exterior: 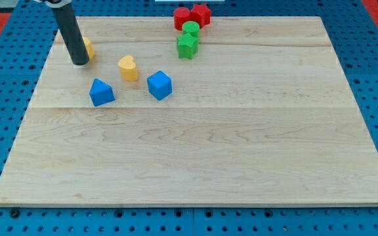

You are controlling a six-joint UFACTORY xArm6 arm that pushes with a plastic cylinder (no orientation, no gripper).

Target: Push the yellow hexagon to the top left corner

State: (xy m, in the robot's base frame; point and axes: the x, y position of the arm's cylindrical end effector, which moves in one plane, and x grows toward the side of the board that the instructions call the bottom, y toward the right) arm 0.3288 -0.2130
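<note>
1. near the board's top left corner, my tip (79,63) rests on the wooden board (195,157), touching or just beside the yellow hexagon (88,47), which peeks out from behind the rod on its right side; the rod has no jaws and grips nothing, it can only push.
2. the yellow hexagon sits close to the top left corner, though not quite in it; a stretch of bare wood lies between it and the board's left and top edges.
3. judged from this, the task looks largely done: what is left is a short nudge up and to the view's left, and for that my tip would first have to come round to the block's lower right.
4. just right of the tip lies a yellow heart (128,67), with a blue block (101,92) and a blue cube (159,84) below it.
5. at the view's top stand two red blocks (192,16) and two green blocks (188,39), bunched together.
6. the count: two yellow, two blue, two green, two red, eight blocks in all.
</note>
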